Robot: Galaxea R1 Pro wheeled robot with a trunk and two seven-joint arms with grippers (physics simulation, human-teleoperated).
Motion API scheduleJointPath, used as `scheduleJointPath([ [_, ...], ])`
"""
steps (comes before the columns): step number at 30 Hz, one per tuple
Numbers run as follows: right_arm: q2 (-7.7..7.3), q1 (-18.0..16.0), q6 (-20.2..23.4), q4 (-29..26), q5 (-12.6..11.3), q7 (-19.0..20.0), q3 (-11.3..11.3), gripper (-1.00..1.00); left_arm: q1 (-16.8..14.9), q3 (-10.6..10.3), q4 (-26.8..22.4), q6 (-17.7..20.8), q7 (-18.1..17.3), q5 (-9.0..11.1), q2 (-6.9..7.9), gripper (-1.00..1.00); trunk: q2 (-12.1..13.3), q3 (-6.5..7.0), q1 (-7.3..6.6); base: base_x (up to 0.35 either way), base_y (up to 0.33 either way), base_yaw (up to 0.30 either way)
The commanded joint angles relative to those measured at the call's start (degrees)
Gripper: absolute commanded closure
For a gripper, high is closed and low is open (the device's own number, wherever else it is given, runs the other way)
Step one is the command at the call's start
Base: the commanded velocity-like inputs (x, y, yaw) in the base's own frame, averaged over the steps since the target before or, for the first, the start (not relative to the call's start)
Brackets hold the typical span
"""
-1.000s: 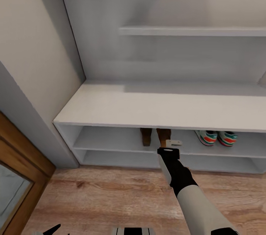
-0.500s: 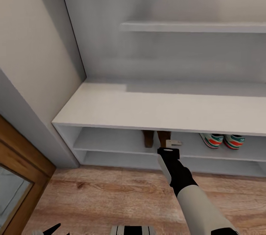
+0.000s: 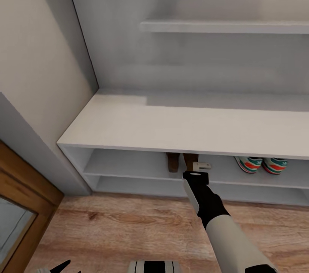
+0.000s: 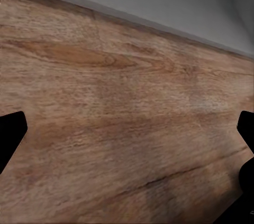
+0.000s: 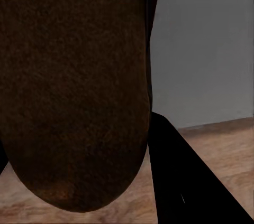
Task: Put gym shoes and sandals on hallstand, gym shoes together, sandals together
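The bench top overhangs the shelf. Sandals and sneakers crowd its right; its left lies free.

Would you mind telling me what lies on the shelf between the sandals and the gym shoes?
In the head view, bare pale shelf separates the sandals from the gym shoes, apart from a small white part of the right gripper beside the sandals.

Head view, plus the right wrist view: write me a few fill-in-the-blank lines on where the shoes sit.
The two gym shoes sit on the hallstand's ____ open shelf.
The two sandals stand to the ____ of the gym shoes in the head view.
The right gripper reaches toward the ____.
Through the left gripper's camera, the surface seen is the corridor ____.

Missing words: upper; left; sandals; floor
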Motion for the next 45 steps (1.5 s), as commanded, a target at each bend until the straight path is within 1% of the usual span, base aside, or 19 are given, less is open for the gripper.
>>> scheduleJointPath([
  [1,0.00,-0.03,0.19,-0.10,-0.48,-0.59,0.10,1.00,-0.04,0.13,0.06,-0.34,-0.20,0.02,0.01,-1.00,-0.02,-0.05,0.01,0.148,0.000,0.000],
  [44,0.00,-0.03,0.20,-0.09,-0.45,-0.59,-0.12,1.00,-0.04,0.13,0.33,-0.34,-0.20,0.07,0.07,-1.00,-0.02,-0.05,0.01,0.073,0.000,0.000],
  [45,0.00,-0.03,0.20,-0.15,-0.45,-0.59,-0.14,-1.00,-0.04,0.13,0.33,-0.34,-0.20,0.07,0.07,-1.00,-0.02,-0.05,0.01,0.008,0.000,0.000],
])
